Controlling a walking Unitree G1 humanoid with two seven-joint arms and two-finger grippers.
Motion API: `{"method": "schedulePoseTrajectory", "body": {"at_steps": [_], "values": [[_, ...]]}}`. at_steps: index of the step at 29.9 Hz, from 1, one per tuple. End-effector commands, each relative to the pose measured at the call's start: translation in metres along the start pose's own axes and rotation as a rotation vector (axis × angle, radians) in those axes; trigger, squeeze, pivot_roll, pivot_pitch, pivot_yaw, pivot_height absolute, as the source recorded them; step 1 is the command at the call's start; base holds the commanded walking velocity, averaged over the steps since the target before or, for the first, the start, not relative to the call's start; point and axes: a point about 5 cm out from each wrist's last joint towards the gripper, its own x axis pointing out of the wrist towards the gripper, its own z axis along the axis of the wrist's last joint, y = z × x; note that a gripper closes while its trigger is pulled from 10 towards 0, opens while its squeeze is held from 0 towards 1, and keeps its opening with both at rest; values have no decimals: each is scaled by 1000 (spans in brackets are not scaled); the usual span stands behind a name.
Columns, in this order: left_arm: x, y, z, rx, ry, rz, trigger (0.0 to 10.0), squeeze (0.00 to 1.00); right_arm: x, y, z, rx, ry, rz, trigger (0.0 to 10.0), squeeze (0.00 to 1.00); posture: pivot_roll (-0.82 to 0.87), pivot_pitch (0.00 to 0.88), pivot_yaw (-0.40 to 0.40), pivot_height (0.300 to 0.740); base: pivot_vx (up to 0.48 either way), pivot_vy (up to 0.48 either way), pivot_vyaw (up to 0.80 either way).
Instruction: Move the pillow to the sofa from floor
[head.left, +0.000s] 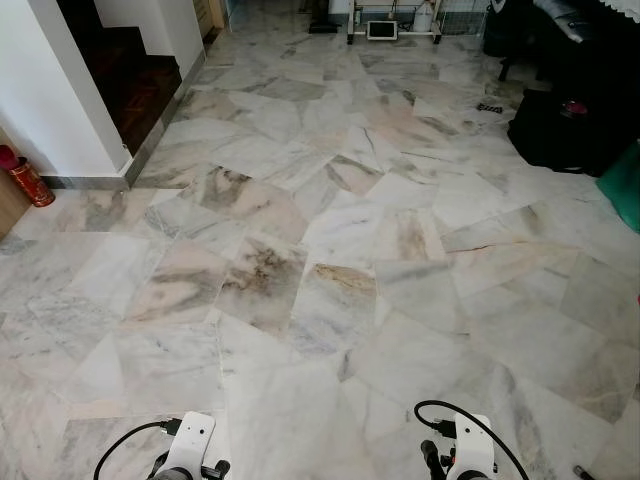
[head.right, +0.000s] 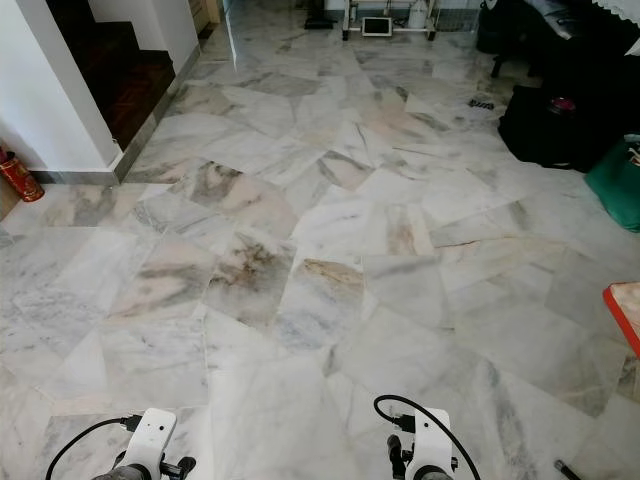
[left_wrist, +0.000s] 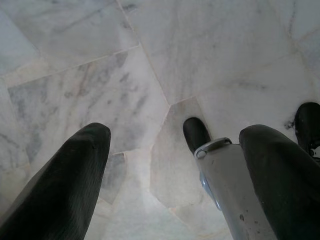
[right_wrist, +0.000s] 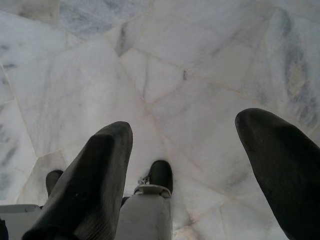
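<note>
White wrists (head.left: 190, 440), black cables (head.left: 470, 415), black feet (left_wrist: 196, 134)

At the bottom edge, both wrists are cut off. At right, a green bag (head.right: 615, 185) and a red-rimmed object (head.right: 625, 312) run off frame. A small dark item (head.left: 583, 472) at lower right is too small to identify.

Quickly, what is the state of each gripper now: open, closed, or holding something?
Left gripper: open, holding nothing, hanging over the marble floor.
Right gripper: open, holding nothing, also over the floor.
</note>
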Motion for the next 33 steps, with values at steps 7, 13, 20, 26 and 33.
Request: {"method": "schedulePoseTrajectory", "body": {"at_steps": [7, 13, 20, 26, 33], "values": [[-8, 33, -20, -379, 57, 102, 10000, 0, 14, -13, 70, 195, 2, 54, 10000, 0, 46, 57, -73, 740, -241, 0, 0], [-8, 33, -21, -382, 56, 108, 10000, 0, 14, -13, 71, 198, 0, 56, 10000, 0, 49, 68, -72, 740, -244, 0, 0], [-8, 33, -21, -381, 62, 108, 10000, 0, 14, -12, 71, 193, -1, 59, 10000, 0, 49, 72, -71, 740, -257, 0, 0], [-8, 33, -20, -384, 62, 106, 10000, 0, 14, -12, 72, 194, -1, 58, 10000, 0, 49, 78, -69, 740, -264, 0, 0], [-8, 34, -20, -382, 59, 104, 10000, 0, 14, -11, 73, 194, -1, 60, 10000, 0, 50, 79, -65, 740, -266, 0, 0]]}}
